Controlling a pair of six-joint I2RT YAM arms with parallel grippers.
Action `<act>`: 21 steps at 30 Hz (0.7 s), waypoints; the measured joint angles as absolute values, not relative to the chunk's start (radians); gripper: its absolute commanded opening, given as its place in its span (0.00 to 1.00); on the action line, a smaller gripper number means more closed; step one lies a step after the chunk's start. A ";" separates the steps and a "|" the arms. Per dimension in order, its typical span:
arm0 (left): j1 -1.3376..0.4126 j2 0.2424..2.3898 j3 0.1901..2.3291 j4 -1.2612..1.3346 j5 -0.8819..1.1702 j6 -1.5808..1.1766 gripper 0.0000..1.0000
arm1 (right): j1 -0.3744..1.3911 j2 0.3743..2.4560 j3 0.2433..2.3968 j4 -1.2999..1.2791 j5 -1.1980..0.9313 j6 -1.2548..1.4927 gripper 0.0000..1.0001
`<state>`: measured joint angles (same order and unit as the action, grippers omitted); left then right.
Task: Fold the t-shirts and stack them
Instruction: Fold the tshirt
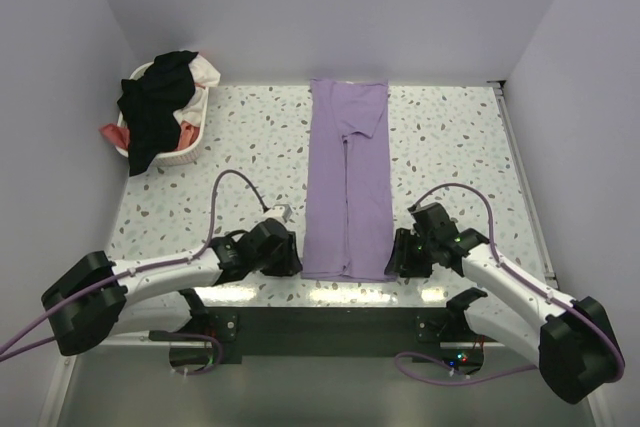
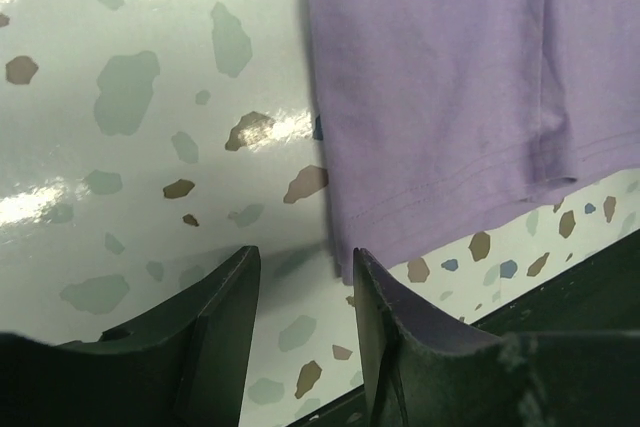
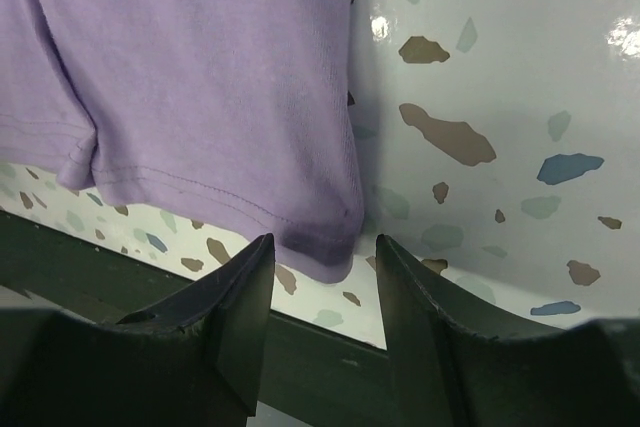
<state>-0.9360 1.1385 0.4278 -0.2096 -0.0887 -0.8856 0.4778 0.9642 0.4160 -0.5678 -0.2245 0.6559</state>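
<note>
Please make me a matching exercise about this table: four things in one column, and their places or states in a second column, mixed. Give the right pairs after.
Things
1. purple t-shirt
2. white laundry basket
3. left gripper
4. right gripper

Places
A. open, at the shirt's near right corner
B. far left corner of the table
C. open, at the shirt's near left corner
D. folded long, down the middle of the table

Pairs: 1-D, 2-B, 3-C, 4-A

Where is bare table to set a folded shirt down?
Free: right of the purple shirt up to the right wall; also between the shirt and the laundry basket. Crowded: near edge, where left pincer and right pincer flank the hem.
</note>
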 measured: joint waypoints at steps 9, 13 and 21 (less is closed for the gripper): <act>-0.936 1.214 0.411 -0.046 -0.047 -0.900 0.41 | 0.478 0.971 0.406 -0.567 -0.237 0.658 0.47; -0.936 1.220 0.397 -0.010 -0.031 -0.906 0.39 | 0.478 0.978 0.403 -0.561 -0.257 0.662 0.47; -0.936 1.221 0.364 0.056 -0.001 -0.928 0.33 | 0.503 1.003 0.399 -0.525 -0.285 0.684 0.43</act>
